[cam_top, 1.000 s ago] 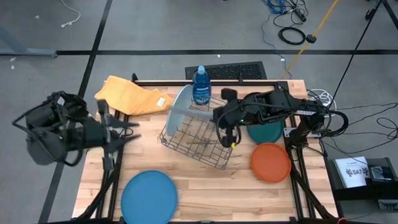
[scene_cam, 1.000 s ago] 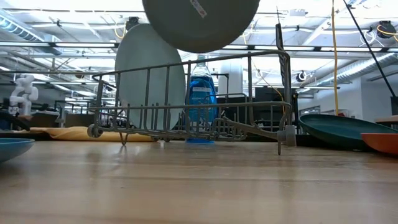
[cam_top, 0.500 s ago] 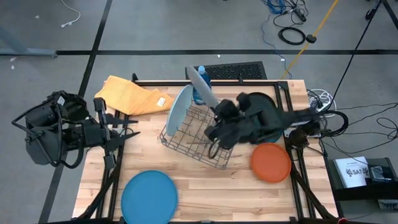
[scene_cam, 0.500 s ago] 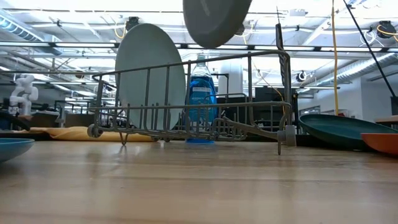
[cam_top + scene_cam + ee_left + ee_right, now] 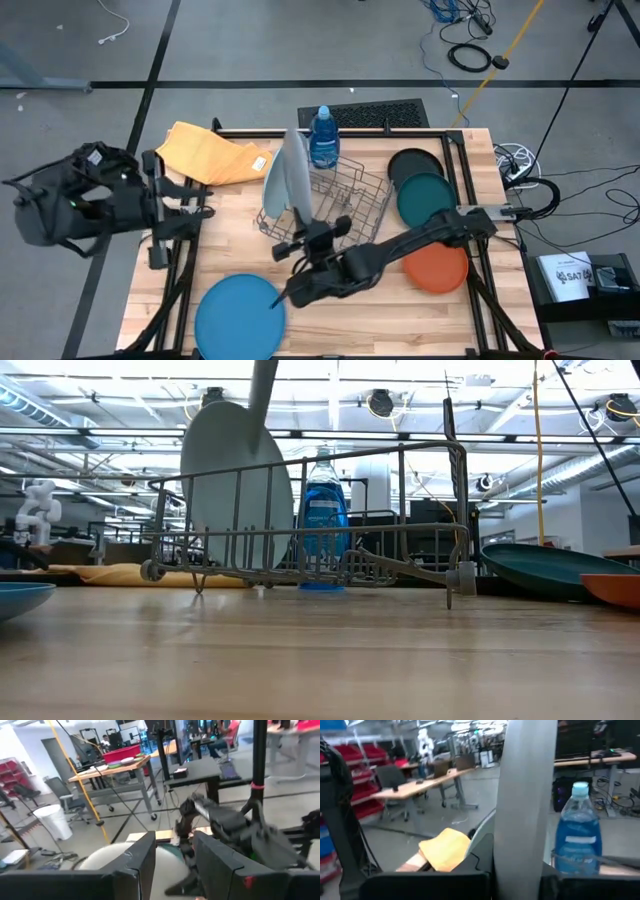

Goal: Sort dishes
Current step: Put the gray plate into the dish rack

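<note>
**Second plate nearing the rack**

Wooden table (image 5: 400, 300) from above: our right gripper (image 5: 300, 240) is clamped on the grey plate (image 5: 294, 180) over the rack (image 5: 340, 205); blue (image 5: 238, 314), orange (image 5: 436, 260), teal (image 5: 425, 200) and black (image 5: 412, 163) plates wait. Our left gripper (image 5: 190, 198) idles part-open.

Low down: one pale plate (image 5: 235, 485) stands racked.

Right wrist: the bottle (image 5: 576, 840) label is unreadable.

Wire metal rack (image 5: 330, 205) on a smooth wooden table (image 5: 400, 320), beside yellow cloth (image 5: 210, 155).
</note>
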`<state>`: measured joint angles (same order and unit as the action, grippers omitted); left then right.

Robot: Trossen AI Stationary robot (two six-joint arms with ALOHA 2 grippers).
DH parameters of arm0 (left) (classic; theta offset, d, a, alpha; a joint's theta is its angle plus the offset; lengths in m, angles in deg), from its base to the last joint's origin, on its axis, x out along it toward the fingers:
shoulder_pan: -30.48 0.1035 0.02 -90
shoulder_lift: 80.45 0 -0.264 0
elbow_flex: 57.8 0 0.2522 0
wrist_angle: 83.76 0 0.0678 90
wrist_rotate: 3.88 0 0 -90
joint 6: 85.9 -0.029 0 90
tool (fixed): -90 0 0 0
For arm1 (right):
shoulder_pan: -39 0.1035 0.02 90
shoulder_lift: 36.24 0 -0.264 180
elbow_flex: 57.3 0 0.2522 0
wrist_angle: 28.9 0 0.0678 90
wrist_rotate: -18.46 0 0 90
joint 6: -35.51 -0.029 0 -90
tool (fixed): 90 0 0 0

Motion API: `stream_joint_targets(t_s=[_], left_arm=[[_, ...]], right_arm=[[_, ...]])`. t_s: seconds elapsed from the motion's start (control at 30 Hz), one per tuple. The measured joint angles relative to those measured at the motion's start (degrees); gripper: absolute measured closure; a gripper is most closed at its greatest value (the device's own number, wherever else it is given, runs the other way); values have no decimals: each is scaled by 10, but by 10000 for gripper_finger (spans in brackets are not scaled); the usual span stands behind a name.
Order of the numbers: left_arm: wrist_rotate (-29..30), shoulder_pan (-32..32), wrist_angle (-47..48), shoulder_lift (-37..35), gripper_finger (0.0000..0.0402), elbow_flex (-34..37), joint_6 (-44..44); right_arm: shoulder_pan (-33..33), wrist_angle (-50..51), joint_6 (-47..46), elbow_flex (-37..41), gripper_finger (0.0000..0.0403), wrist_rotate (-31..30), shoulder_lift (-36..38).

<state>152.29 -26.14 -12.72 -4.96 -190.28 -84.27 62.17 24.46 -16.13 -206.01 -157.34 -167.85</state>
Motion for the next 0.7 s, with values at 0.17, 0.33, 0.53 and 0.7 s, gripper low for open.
stream_joint_targets(t_s=[0.17, 0.33, 0.53, 0.7], left_arm=[[0, -5, 30, -34, 268, 0, 68], [0, -5, 108, -69, 268, 0, 164], [-45, -5, 244, -89, 268, 0, 320], [-41, 1, 286, -74, 268, 1, 338]], right_arm=[[-18, -76, 13, 0, 393, -23, -30], [-37, -117, 34, 0, 393, -26, -48], [-50, -122, 48, 0, 393, -25, -52], [-50, -148, 97, 0, 393, -42, -52]])
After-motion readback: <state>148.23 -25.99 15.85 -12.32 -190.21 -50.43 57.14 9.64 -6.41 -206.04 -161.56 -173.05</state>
